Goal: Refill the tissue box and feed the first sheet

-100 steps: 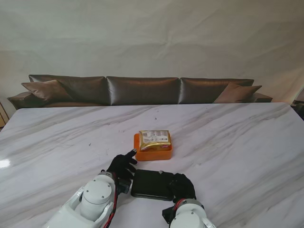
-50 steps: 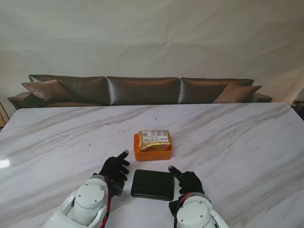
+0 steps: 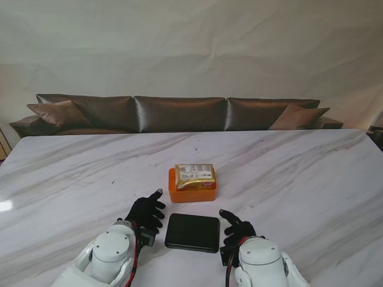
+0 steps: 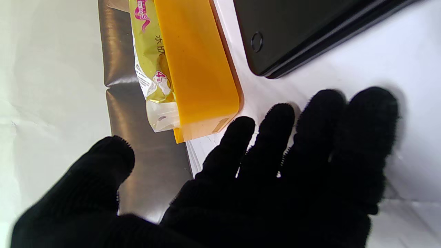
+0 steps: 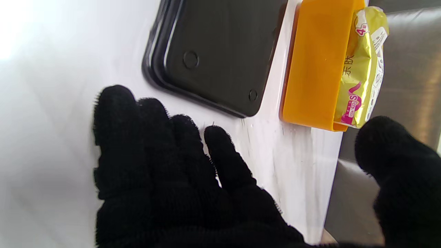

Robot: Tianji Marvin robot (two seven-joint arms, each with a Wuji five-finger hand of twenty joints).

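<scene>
Resting on the marble table, my two hands flank the black lid, which I take as my landmark. My left hand lies just to the left of the lid, palm turned inward, fingers stretched forward and a little apart, thumb uppermost; it grasps nothing and does not touch the lid. My right hand lies just to the right of the lid, likewise spread and empty, with its fingers close to the lid's right edge but apart from it, and the thumb lifted away.

The lid lies flat, its dark face showing small round marks, and from the right wrist it shows a raised edge around the face.

Farther from me than the lid, with a narrow strip of bare marble between them, sits the orange tissue box. On its open top lies the gold tissue pack, still in its shiny wrapper; in both wrist views the pack sticks up above the box's rim a little, and pink print shows on the wrapper. Neither hand touches the box or the pack.

Beyond the table's far edge, well past the box, stands a brown leather sofa against a pale wall.
</scene>
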